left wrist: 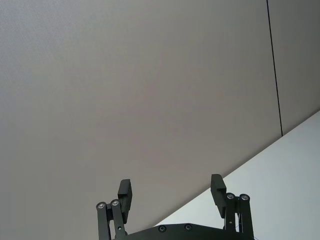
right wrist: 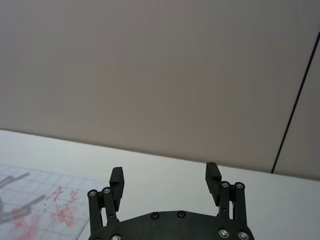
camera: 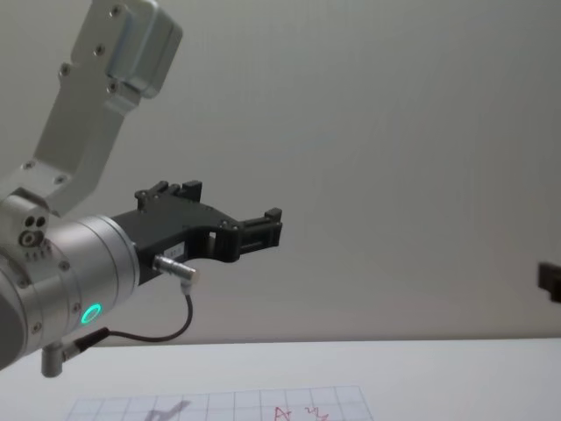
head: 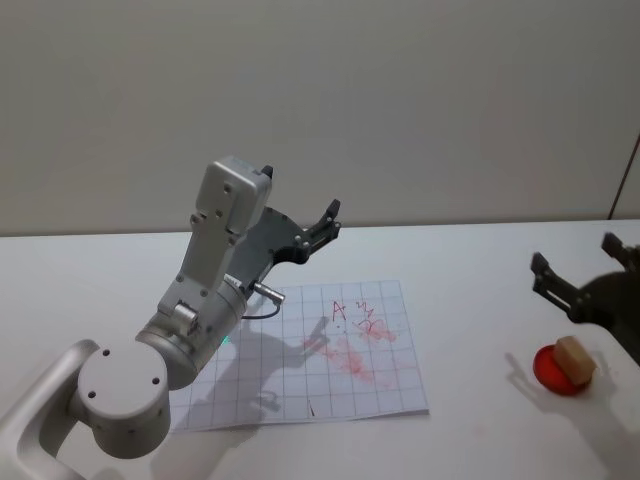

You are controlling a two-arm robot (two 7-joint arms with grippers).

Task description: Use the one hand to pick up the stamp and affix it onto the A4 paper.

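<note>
Your stamp (head: pixel 576 360), a light-brown wooden block, sits on a red pad (head: pixel 545 369) right of the A4 paper (head: pixel 390 385). The right gripper (head: pixel 580 264), fingers spread and empty, hangs just beyond it. The left gripper (head: pixel 325 225) idles above the paper.

The left arm (head: pixel 205 290) was raised and bent, a green ring light (camera: pixel 90 313) lit at its wrist. The left gripper (left wrist: pixel 172 192) pointed forward and slightly upward with fingers spread apart. The right gripper (head: pixel 577 258) hung low at the robot's right, fingers parted and gripping nothing.
</note>
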